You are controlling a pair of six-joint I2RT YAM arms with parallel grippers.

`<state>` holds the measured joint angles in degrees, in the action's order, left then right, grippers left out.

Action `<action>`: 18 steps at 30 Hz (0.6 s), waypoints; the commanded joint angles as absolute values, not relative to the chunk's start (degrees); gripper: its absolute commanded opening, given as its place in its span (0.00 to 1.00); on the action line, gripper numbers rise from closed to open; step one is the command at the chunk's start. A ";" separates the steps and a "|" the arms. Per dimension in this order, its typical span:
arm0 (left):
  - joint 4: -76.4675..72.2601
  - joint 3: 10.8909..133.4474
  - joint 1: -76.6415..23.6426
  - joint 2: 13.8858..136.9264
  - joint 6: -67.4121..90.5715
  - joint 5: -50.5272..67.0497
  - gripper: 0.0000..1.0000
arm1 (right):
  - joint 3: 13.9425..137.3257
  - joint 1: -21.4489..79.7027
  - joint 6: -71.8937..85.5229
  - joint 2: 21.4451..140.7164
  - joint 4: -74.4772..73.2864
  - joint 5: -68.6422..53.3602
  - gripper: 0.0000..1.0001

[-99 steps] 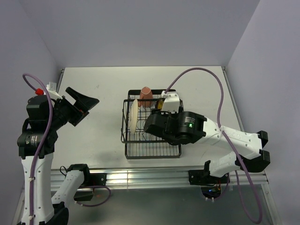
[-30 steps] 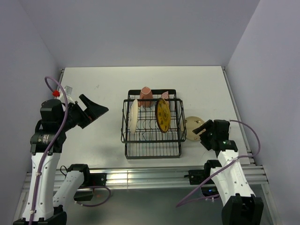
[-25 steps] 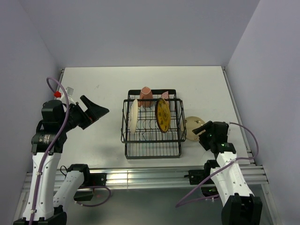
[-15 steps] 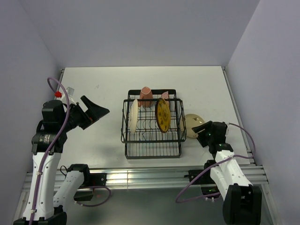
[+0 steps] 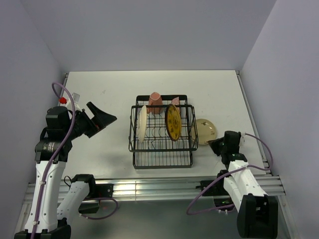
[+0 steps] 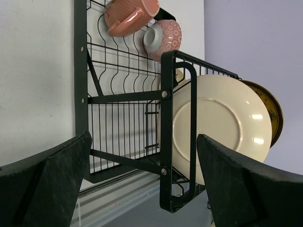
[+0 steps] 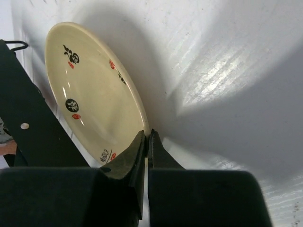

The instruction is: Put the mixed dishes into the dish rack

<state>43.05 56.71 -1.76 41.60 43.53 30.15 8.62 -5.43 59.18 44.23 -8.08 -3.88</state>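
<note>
Dish rack (image 5: 162, 165) holds one cream plate (image 5: 143, 123), yellow patterned plate (image 5: 173, 122), pink mug (image 5: 155, 102), small speckled bowl (image 6: 163, 35). Remaining: second cream plate (image 7: 94, 99), on counter (image 5: 99, 89) just right of rack, right tool (image 7: 147, 137) clenched on its rim. Left tool (image 6: 144, 139) released, holding nothing.

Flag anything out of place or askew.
One cream plate is outside the rack, tipped up beside its right side. The right gripper is shut on its rim, so it is not yet loaded.
</note>
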 commanded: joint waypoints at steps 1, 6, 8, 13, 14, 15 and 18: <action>40.69 55.90 -1.93 41.48 41.93 30.67 0.99 | 8.17 -5.71 57.83 44.73 -9.14 -0.53 0.00; 40.34 55.11 -1.93 41.66 41.66 30.67 0.99 | 10.10 -5.71 57.31 43.08 -10.54 -1.32 0.00; 40.17 55.19 -1.93 41.57 41.75 30.76 0.99 | 12.65 -5.71 55.47 41.14 -13.60 -0.27 0.00; 40.08 55.02 -1.93 41.40 41.84 30.58 0.99 | 22.29 -5.71 49.94 33.41 -21.43 4.12 0.00; 39.90 54.85 -1.93 41.40 41.92 30.76 0.99 | 23.89 -5.71 49.05 32.88 -23.97 4.65 0.00; 39.73 54.50 -1.93 41.31 42.01 30.76 0.99 | 25.65 -5.71 48.17 32.52 -25.04 5.62 0.00; 39.20 53.88 -1.93 41.04 42.36 30.94 0.99 | 30.93 -5.71 45.62 31.91 -28.65 6.24 0.00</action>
